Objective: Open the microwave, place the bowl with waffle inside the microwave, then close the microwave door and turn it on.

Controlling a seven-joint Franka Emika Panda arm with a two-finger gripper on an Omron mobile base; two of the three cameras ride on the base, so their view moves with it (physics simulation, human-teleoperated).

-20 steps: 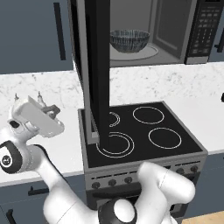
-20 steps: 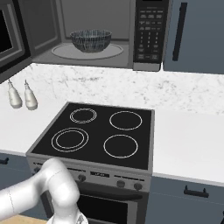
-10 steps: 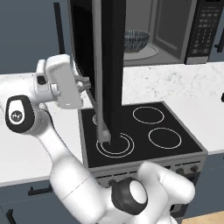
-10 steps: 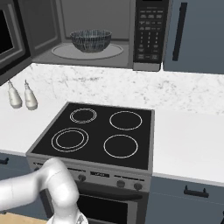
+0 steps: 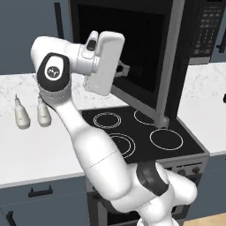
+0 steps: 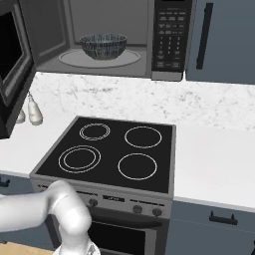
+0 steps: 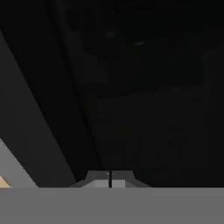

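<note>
White marbled table [image 6: 209,107] runs on both sides of a black four-ring stove [image 6: 112,152], with dark blue cabinets [image 6: 221,40] above and below; we use the stove as our landmark. Above and behind the stove sits the microwave [image 6: 107,37], cavity exposed. We see the bowl [image 6: 103,46] resting on the round glass turntable [image 6: 99,58] inside the cavity, upright, roughly centred on the plate. We cannot tell whether the waffle is in it; the bowl's inside is hidden. Keypad strip [image 6: 168,37] is on the microwave's right end, above the stove's back right corner.

The microwave door [image 5: 132,57] stands swung out over the stove's left half, dark glass facing the arm in the left base view; its steel frame edge reaches down near the back rings. In the right base view the door [image 6: 12,64] shows at the left edge.

Two small pale shakers [image 5: 31,114] stand on the table left of the stove, close together.

The end effector [image 5: 123,70] is up at the door's glass, above the stove's left side, fingers pressed together with nothing between them. In the hand view the tips [image 7: 110,178] point at dark panel.
</note>
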